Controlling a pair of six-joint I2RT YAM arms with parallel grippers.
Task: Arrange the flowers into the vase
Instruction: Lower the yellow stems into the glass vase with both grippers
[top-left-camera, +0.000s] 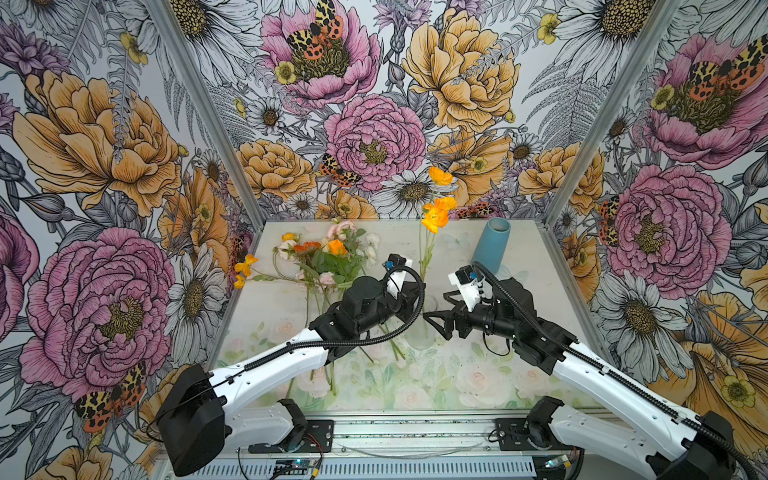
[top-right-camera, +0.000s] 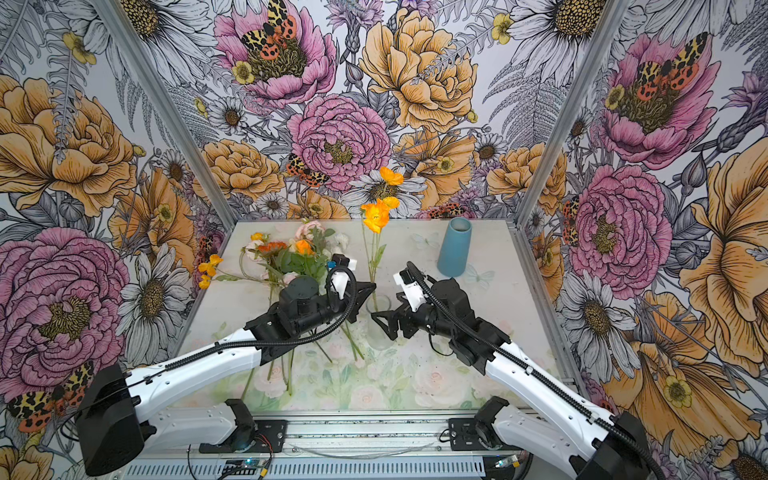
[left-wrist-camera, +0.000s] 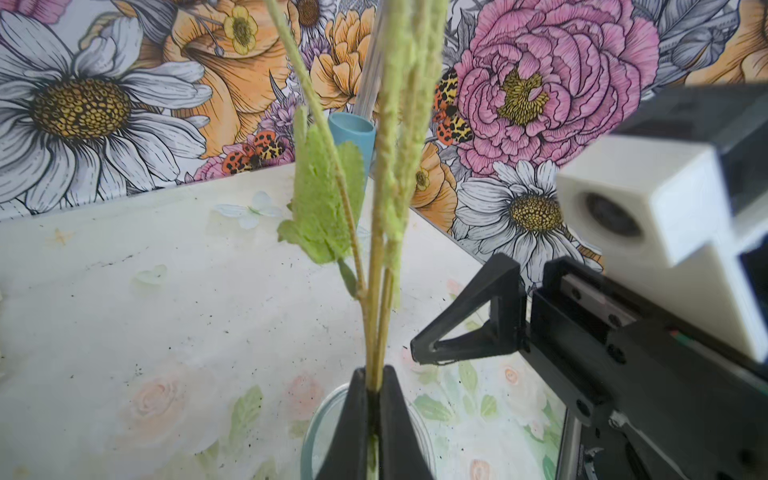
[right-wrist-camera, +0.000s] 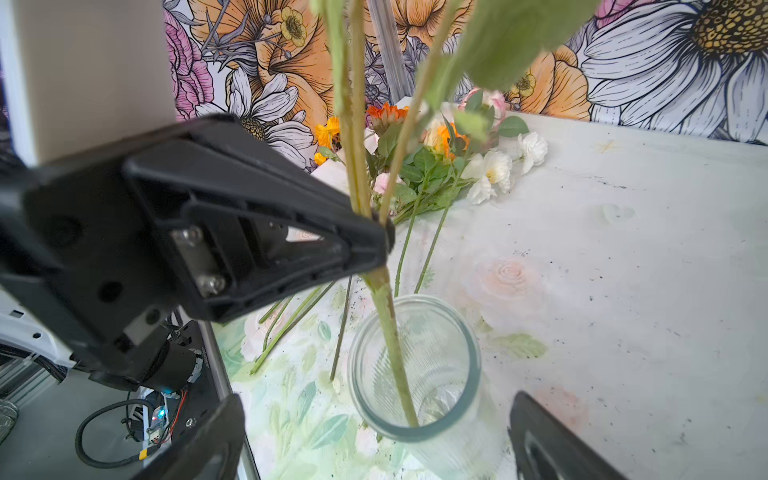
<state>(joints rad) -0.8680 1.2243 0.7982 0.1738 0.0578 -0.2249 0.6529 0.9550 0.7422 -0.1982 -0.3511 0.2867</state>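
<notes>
In the middle of both top views, the left hand (left-wrist-camera: 376, 399) is clamping tight on a few thin, fuzzy green stems (left-wrist-camera: 379, 332) of the orange flowers (top-left-camera: 435, 216). It is holding them upright, their lower ends hanging straight down into the mouth of the clear, ribbed glass vase (right-wrist-camera: 471, 361) just below it. The right hand (top-left-camera: 436, 327) is gaping wide and empty just right of that vase, while the rest of the leafy bunch (top-left-camera: 328, 257) is lying left of centre on the pale worktop (top-left-camera: 457, 374).

Mouth of glass vase (right-wrist-camera: 440, 432) crowded: left gripper (left-wrist-camera: 376, 388) pinching upright stems (left-wrist-camera: 382, 270) right above it, right gripper (top-left-camera: 436, 326) close alongside. Loose flowers (top-left-camera: 328, 257) fill back-left, blue vase (top-left-camera: 492, 247) back-right; front right table (top-left-camera: 457, 386) free.
</notes>
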